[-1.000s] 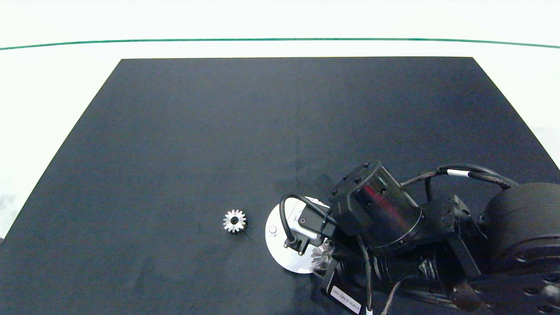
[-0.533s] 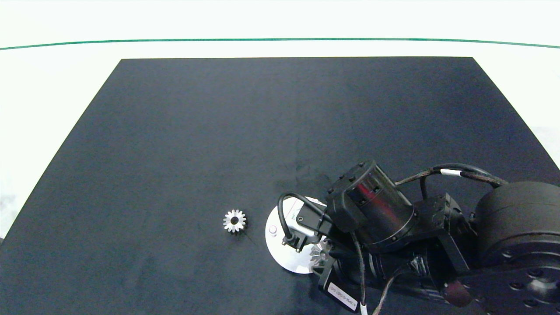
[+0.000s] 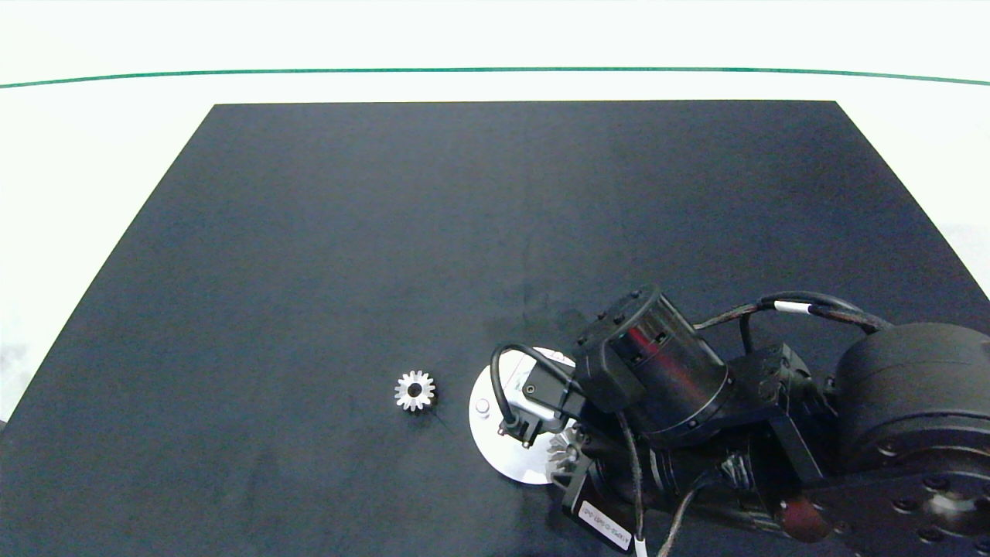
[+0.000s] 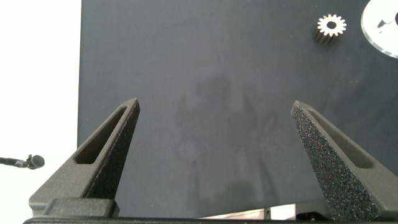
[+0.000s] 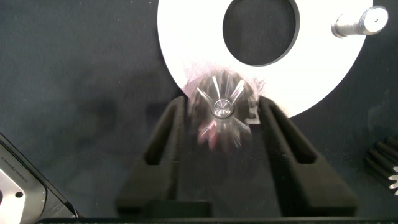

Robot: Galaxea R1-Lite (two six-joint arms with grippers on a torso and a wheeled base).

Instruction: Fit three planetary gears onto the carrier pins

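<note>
Black matting (image 3: 387,232) covers most of the white table (image 3: 93,155), with a thin green line (image 3: 495,70) running across the far side. Over the mat's left part, seen only from its own wrist camera, the left claw (image 4: 214,134) hangs with its fingers spread wide and nothing between them. Further right, one small silver gear (image 3: 415,390) lies flat on the mat by itself, just beside the white disc (image 3: 495,456) but not touching it. On the disc's left part a short pin (image 3: 483,405) stands bare (its metal top shows clearly in the right wrist view (image 5: 360,22)). The right arm comes in from the right edge and covers much of the disc; its claw (image 5: 222,124) is opening around a second gear (image 5: 221,109), which sits at the disc's near edge with a pin's round tip showing through its centre hole. How far down the pin that gear sits cannot be told. At the wrist view's border, a few teeth of another gear (image 5: 385,165) show on the mat beside the disc.
</note>
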